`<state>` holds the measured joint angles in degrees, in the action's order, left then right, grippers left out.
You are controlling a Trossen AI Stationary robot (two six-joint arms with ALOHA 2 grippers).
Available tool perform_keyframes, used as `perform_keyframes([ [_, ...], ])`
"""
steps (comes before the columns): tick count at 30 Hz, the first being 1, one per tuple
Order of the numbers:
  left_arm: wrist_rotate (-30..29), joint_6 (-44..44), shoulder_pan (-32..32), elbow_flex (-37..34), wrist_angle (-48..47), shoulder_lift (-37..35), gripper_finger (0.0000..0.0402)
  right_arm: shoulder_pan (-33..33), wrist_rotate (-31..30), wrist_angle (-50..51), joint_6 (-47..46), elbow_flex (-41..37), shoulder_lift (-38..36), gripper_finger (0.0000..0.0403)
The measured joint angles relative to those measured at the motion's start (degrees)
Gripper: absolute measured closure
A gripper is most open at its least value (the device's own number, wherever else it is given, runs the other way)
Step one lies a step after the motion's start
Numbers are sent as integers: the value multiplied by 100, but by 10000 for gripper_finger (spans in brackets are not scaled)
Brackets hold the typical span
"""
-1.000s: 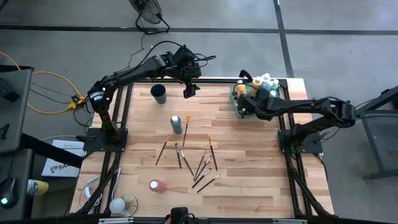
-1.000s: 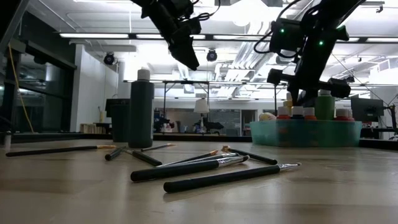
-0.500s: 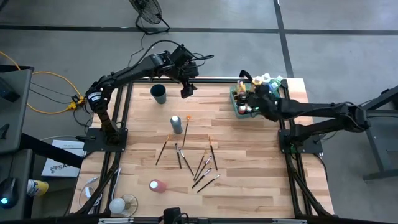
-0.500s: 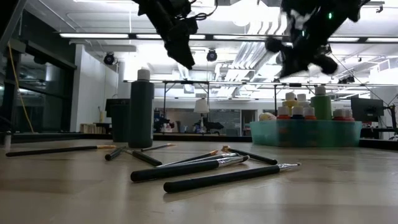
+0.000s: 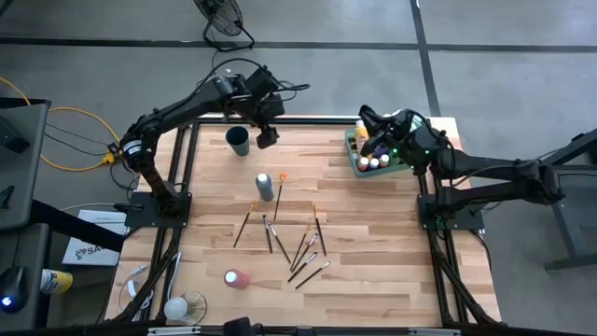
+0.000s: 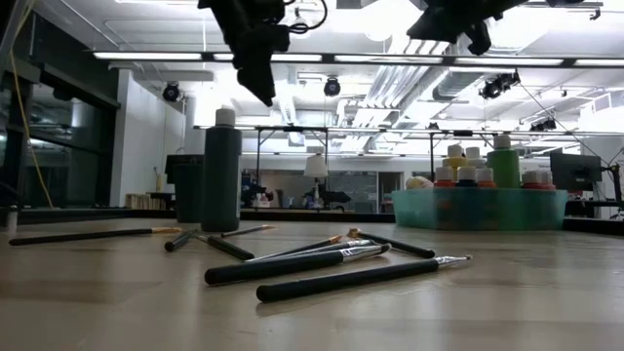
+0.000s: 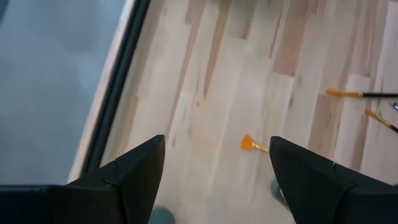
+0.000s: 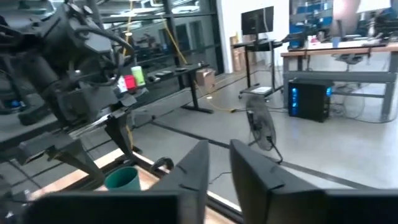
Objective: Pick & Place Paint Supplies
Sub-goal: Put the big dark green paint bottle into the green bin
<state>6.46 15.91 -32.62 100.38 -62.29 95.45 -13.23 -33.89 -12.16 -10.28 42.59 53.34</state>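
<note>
High view: several capped paint bottles sit in the translucent green tray (image 5: 358, 161) under the right gripper (image 5: 370, 128); a dark bottle (image 5: 265, 186), a pink bottle (image 5: 236, 278) and loose brushes (image 5: 303, 250) lie on the wooden table (image 5: 373, 243).

Low view: brushes sorted? Not yet.

Left wrist: left gripper (image 7: 214, 162) spread, empty.

Right wrist: right gripper's fingers (image 8: 198, 167) slightly parted, nothing between them.

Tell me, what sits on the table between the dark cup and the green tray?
Nothing: in the high view, the wood between the dark cup and the green tray is bare. The left gripper hangs above it, near the cup.
</note>
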Motion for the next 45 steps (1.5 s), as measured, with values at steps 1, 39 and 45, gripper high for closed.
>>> perform_keyframes([
  [1,0,-33,0,0,-80,-5,120,-21,75,-5,-29,0,-12,331],
  [39,979,-1610,767,-5400,1264,-3254,119,-27,1310,859,105,0,-912,125],
  [45,955,-1120,763,-6082,2443,-3091,119,-27,1323,848,-124,0,-912,131],
])
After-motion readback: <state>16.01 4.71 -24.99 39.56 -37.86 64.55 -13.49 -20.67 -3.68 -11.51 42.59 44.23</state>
